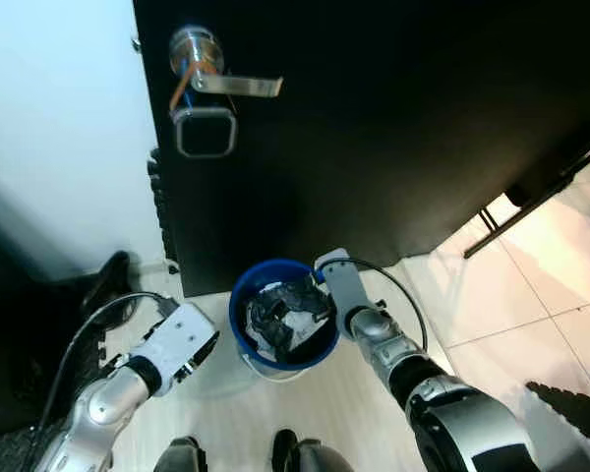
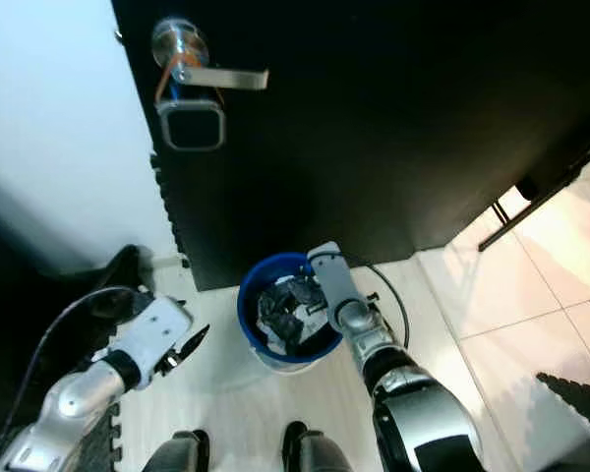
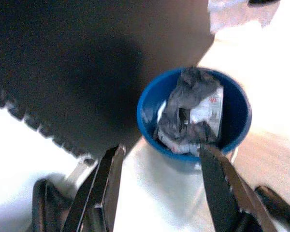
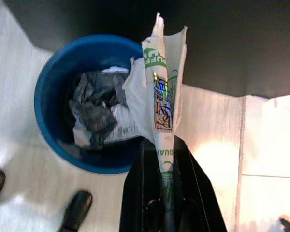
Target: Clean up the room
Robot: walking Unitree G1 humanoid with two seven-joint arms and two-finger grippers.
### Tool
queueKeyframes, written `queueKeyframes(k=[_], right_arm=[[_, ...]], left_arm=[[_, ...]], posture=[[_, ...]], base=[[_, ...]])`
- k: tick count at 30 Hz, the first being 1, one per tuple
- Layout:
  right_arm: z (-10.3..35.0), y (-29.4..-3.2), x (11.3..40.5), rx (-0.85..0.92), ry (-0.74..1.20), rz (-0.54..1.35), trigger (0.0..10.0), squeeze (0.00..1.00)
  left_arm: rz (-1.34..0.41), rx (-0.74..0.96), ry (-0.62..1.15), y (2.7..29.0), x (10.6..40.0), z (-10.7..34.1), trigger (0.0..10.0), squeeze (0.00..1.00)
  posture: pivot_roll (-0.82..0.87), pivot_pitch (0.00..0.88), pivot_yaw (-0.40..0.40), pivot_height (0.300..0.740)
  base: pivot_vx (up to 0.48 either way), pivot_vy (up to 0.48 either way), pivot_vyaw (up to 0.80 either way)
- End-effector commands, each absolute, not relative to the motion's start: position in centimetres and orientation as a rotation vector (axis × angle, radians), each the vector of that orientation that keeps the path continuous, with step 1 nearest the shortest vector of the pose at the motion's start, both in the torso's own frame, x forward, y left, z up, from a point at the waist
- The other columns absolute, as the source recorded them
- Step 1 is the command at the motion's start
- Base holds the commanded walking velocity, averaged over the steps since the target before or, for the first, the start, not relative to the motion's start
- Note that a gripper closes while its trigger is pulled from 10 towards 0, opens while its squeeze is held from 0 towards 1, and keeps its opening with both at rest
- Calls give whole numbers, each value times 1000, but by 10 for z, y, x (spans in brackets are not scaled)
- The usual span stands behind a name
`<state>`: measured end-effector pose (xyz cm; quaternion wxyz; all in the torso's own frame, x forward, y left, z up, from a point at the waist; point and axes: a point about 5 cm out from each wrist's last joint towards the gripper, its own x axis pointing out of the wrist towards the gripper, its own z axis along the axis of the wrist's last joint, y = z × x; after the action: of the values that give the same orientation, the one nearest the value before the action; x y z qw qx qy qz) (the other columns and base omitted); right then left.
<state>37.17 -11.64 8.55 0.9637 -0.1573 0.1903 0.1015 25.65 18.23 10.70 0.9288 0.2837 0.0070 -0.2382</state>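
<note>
Hemmed between the black door [image 1: 393, 147] and pale tiled floor [image 1: 531, 285], the round blue plastic bin [image 1: 244, 339] is partly hidden by the right gripper [image 4: 165, 159], clamped on a crumpled white printed wrapper [image 4: 159, 96] at the bin's rim, while the left gripper [image 3: 159, 188] gapes empty nearby.

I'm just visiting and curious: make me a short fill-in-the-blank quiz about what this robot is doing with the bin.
The round plastic bin on the floor is coloured ____.
The right gripper is shut on a crumpled white ____.
The left gripper has its jaws ____.
The bin stands in front of a door coloured ____.

Missing words: blue; paper wrapper; open; black
</note>
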Motion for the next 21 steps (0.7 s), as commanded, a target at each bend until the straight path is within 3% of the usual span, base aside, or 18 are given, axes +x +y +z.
queueKeyframes(k=[1, 8, 21], right_arm=[[85, -123, 372, -307, 386, 165, 10000, 0], [112, -132, 386, -324, 297, 98, 10000, 0], [113, -135, 387, -303, 294, 89, 10000, 0]], left_arm=[[-503, 585, 18, 185, 249, 107, 10000, 0], [-495, 588, 17, 190, 244, 112, 10000, 0], [-509, 580, 20, 184, 244, 113, 10000, 0]], posture=[[202, 396, -211, 740], [208, 399, -208, 740], [208, 396, -203, 740]], base=[[0, 0, 0], [0, 0, 0], [0, 0, 0]])
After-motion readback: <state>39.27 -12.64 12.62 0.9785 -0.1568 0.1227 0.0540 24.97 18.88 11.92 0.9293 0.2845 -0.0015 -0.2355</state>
